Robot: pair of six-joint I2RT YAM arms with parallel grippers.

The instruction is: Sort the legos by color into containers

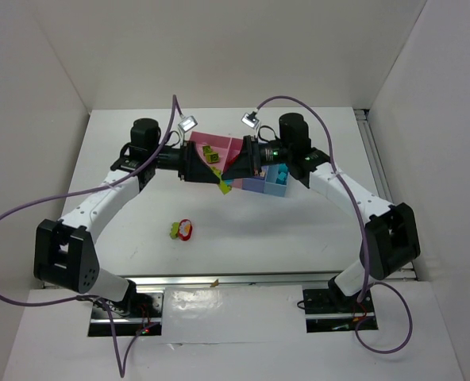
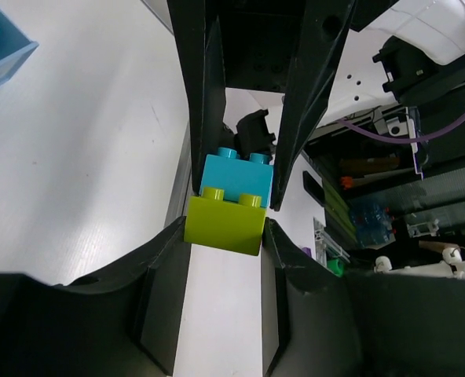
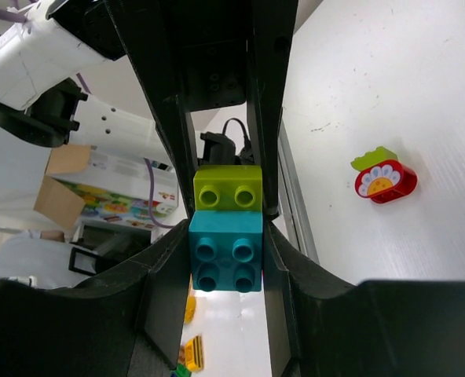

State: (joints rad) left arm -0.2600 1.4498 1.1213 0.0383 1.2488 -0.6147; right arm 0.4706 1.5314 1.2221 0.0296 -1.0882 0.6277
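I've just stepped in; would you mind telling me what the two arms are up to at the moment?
Both arms meet by the row of bins, sharing one stuck-together pair of legos. The left gripper clamps the lime green brick and the right gripper clamps the teal brick, probably to pull them apart; the two are not yet separated. A red flower brick waits on the table.
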